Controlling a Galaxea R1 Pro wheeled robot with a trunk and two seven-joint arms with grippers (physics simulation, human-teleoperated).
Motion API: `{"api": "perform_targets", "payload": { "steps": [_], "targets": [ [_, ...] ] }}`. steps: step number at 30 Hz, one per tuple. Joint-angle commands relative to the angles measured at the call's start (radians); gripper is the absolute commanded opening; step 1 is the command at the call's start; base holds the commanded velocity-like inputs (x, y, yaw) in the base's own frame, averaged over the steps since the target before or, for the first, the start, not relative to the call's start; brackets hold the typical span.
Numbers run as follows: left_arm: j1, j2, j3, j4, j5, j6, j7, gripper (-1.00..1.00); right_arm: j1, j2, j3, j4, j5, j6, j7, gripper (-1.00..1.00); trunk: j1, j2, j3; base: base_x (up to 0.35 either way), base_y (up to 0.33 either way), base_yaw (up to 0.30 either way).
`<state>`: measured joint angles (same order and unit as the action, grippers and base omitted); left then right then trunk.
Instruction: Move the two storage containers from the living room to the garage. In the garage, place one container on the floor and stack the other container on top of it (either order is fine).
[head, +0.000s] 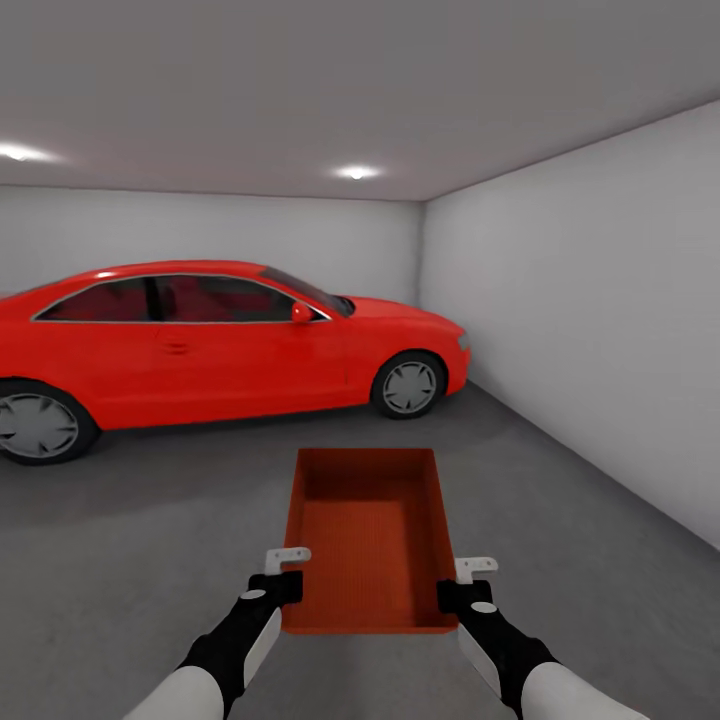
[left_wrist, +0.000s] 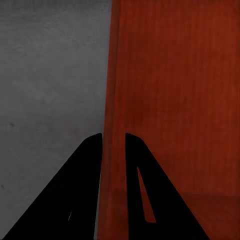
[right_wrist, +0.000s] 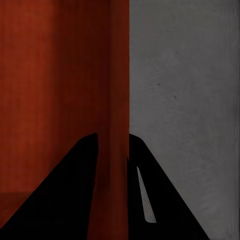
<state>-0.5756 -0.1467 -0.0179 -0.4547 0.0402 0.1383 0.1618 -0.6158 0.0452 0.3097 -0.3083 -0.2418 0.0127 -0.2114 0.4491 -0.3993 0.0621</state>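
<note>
Storage container (head: 370, 535), red-orange and lidless, hangs out in front of the robot over the dark grey concrete floor (head: 150, 560) of the garage, carried between both arms. Ahead and to the left stands a bright red car (head: 215, 345), side-on, its nose reaching towards the white wall (head: 590, 330) on the right; the rear wheel shows at the far left and the front wheel near the middle of the room. A stretch of bare concrete lies between the bin and the car, and more runs along the right wall. Two ceiling lights (head: 356, 172) glow overhead.

The bin is a plain rectangular box with thin walls, its long sides running away from the robot, its inside bare with a faint ribbed texture on the bottom. It looks level and sits clear of the floor.

The left gripper (head: 281, 588) clamps the left long wall near the close corner; in the left wrist view its two dark fingers (left_wrist: 82, 190) stand one on either side of the thin red wall (left_wrist: 114, 150), pinched narrow on it. The right gripper (head: 452, 597) does the same on the right long wall; in the right wrist view its fingers (right_wrist: 80, 190) straddle the wall (right_wrist: 114, 150), one inside the bin, one outside over the concrete.
</note>
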Motion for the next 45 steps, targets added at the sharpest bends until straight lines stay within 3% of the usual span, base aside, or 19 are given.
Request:
{"api": "perform_targets", "payload": {
  "steps": [1,45],
  "targets": [
    [0.0,0.006,0.026,-0.004,-0.012,0.008,0.073,-1.0,-0.001,-0.001,-0.011,-0.003,-0.017,0.001,0.001,-1.0,0.001,-0.001,0.0,0.322,0.0,-0.246],
    [0.0,0.006,0.026,-0.004,-0.011,0.009,0.073,-1.0,-0.001,-0.001,-0.011,-0.003,-0.017,0.001,0.001,-1.0,0.001,-0.001,0.0,0.323,0.0,-0.246]
  ]
}}
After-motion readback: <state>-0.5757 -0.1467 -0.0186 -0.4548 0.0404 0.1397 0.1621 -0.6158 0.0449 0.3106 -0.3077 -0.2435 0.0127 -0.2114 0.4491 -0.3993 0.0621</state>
